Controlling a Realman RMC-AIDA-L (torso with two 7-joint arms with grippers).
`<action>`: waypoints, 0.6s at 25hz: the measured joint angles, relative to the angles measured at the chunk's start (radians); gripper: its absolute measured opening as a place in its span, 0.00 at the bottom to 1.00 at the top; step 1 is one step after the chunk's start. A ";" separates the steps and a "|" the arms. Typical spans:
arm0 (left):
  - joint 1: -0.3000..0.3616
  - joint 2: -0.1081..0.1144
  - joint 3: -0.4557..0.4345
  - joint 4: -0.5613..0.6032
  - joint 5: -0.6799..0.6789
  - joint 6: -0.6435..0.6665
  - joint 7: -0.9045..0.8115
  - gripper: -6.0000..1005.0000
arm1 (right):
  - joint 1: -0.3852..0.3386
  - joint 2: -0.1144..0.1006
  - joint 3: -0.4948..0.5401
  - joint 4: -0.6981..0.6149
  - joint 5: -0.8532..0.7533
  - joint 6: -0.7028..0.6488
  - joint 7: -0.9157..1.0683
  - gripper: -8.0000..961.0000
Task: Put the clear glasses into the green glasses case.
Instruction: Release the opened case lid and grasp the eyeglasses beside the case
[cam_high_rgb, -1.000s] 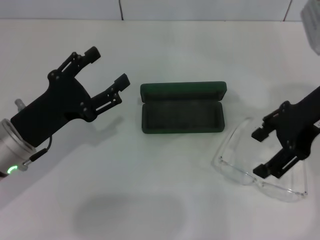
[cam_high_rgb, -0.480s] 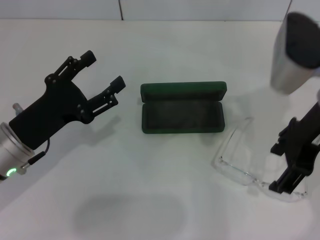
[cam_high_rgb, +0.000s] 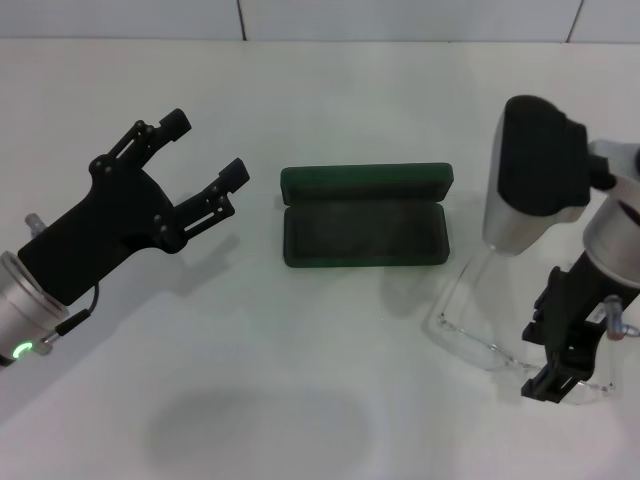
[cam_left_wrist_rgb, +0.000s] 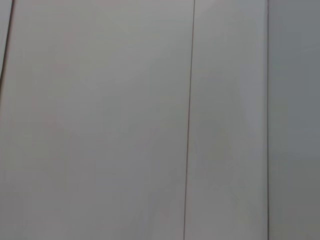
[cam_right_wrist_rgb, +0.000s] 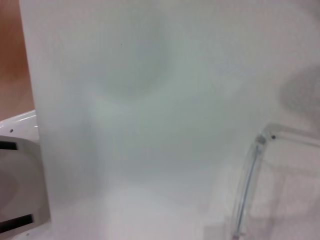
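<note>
1. At the middle of the white table (cam_high_rgb: 330, 400) lies the green glasses case (cam_high_rgb: 365, 216), open, with its lid standing along the far edge and its dark lined tray facing up.
2. To the right of the case and nearer the robot lie the clear glasses (cam_high_rgb: 480, 330), resting on the table with one thin arm reaching toward the case's near right corner without clearly touching it.
3. The right gripper (cam_high_rgb: 560, 350) points steeply down over the right part of the glasses' front, at or just above the frame; its fingers are still wide apart but closing; whether they touch the plastic cannot be told.
4. The right wrist view shows the table surface and a hinge corner of the glasses (cam_right_wrist_rgb: 260, 145) with one clear arm running away from it.
5. The left gripper (cam_high_rgb: 205, 150) hovers left of the case, well apart from it, fingers spread wide and holding nothing.
6. The left wrist view shows only pale panels with thin dark seams.
</note>
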 joint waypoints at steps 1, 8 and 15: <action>0.000 0.000 0.000 0.000 0.000 0.000 0.000 0.89 | -0.001 0.001 -0.009 0.004 0.001 0.011 0.001 0.78; -0.004 0.000 0.000 -0.010 0.003 0.000 0.001 0.89 | 0.004 0.002 -0.078 0.023 0.006 0.057 0.023 0.64; -0.012 0.000 -0.001 -0.024 0.005 0.000 0.005 0.89 | -0.002 0.002 -0.097 0.023 0.006 0.086 0.039 0.64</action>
